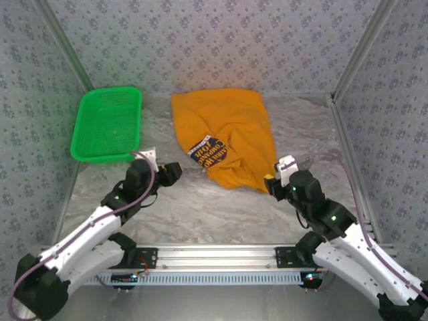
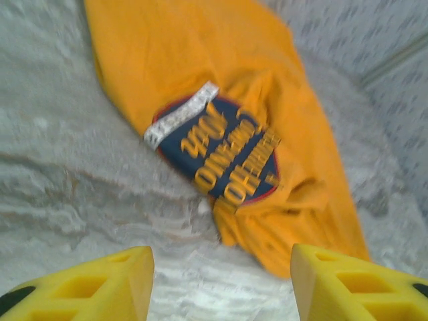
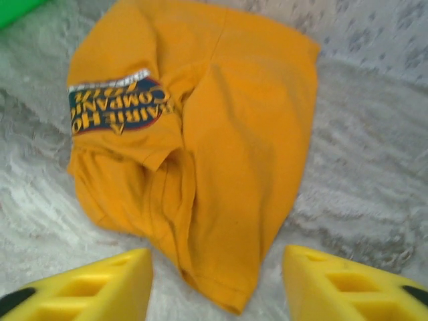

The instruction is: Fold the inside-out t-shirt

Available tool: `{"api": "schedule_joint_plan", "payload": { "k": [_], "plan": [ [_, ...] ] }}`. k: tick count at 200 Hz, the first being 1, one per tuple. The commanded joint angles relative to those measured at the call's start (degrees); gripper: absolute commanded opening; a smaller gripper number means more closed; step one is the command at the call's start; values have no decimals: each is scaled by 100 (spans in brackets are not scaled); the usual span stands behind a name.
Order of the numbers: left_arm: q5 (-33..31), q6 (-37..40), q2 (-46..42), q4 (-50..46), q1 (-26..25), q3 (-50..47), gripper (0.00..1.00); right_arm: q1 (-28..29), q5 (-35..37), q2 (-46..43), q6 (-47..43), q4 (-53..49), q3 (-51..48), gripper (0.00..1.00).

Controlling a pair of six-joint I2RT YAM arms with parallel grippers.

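Though rumpled, soft orange-yellow t-shirt

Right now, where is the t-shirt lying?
In the top view, the t-shirt lies bunched at the far middle of the table, just right of the green basket, its printed graphic at its near-left edge.

The orange-yellow t-shirt lay crumpled and loosely folded over itself in the upper centre of the top view, its length running toward the lower right. A dark blue graphic with yellow lettering showed at its left edge, bordered by a white strip.
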Motion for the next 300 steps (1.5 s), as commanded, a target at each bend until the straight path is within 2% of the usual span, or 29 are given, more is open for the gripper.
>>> {"api": "schedule_joint_plan", "payload": {
  "k": [1, 19, 34, 60, 86, 109, 124, 133, 162, 173, 182, 189, 211, 232, 245, 254, 264, 278, 300],
  "plan": [
    [-318, 231, 28, -67, -5, 628, 55, -122, 27, 626, 504, 837, 58, 63],
    [-51, 340, 817, -162, -7, 1181, 55, -474, -451, 1811, 956, 952, 615, 67],
    [236, 321, 1576, -146, -33, 1588, 55, -763, -1137, 2880, 1315, 877, 1149, 67],
    [417, 177, 2546, -90, -35, 1994, 54, -828, -2082, 4262, 1381, 875, 1667, 68],
    [597, 143, 3028, -51, -27, 2172, 53, -874, -2530, 5031, 1987, 1181, 1610, 71],
    [697, 185, 3250, -53, -16, 2160, 54, -948, -2563, 5468, 2077, 1560, 1535, 72],
    [713, 187, 3311, -114, 20, 2105, 55, -1049, -2842, 5773, 2017, 1945, 1529, 71],
    [751, 188, 3323, -159, 77, 2069, 56, -1085, -3127, 5926, 1853, 2342, 1500, 67],
    [845, 62, 3237, -167, 364, 1841, 56, -1112, -3957, 6453, 1690, 2920, 1795, 40],
    [951, 30, 3197, -128, 474, 1779, 56, -1061, -4309, 6548, 1796, 3156, 1785, 24],
    [1012, 33, 3151, -173, 532, 1767, 57, -970, -4528, 6511, 1858, 3126, 1806, 7],
    [1067, 73, 3101, -245, 573, 1781, 57, -884, -4644, 6351, 1807, 2932, 1861, 0],
    [1286, 392, 2864, -481, 603, 1875, 59, -349, -4579, 5586, 1514, 2366, 1893, 0],
    [1327, 373, 2598, -681, 621, 1902, 62, 213, -4745, 5269, 865, 1191, 2233, 1],
    [1237, 470, 2516, -757, 634, 1843, 63, 650, -4400, 5243, 647, 968, 2094, 8],
    [1219, 545, 2511, -811, 649, 1837, 63, 955, -4376, 5355, 670, 1156, 1821, 18],
    [1313, 635, 2534, -849, 646, 1823, 64, 1222, -4711, 5620, 800, 1424, 1579, 29],
    [1410, 622, 2544, -787, 637, 1750, 64, 1470, -5366, 5967, 927, 1575, 1500, 36],
    [1453, 581, 2585, -640, 624, 1573, 64, 1486, -5555, 5795, 756, 1136, 1585, 45]
  ]
}}
